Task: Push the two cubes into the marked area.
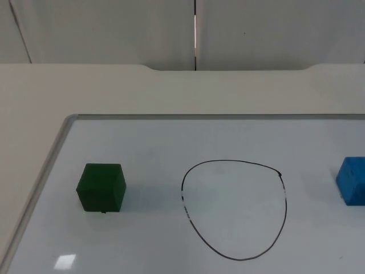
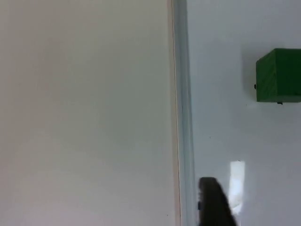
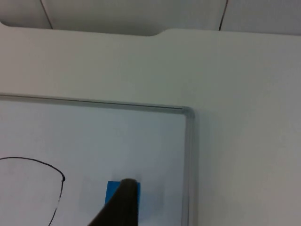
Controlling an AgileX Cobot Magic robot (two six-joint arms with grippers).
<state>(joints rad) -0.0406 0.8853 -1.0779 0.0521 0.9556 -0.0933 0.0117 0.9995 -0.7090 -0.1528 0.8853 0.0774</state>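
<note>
Left gripper [image 2: 214, 202]: above whiteboard [image 1: 171, 137] edge; jaw opening cannot be told.
Right gripper [image 3: 123, 203]: over blue cube [image 1: 352, 181]; opening unclear.
Green cube [image 1: 101, 187]: 9 o'clock of circle [image 1: 235, 209].
Table [image 1: 85, 91]: white, grey wall [image 1: 102, 28] behind.

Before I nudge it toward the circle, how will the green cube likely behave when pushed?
The green cube sits flat on the glossy whiteboard, so it should slide, not roll. Its square, squat shape makes tipping unlikely if pushed low. An off-centre push would probably turn it away from the marked area.

Two cubes: green cube [image 1: 101, 187], blue cube [image 1: 352, 180].
</note>
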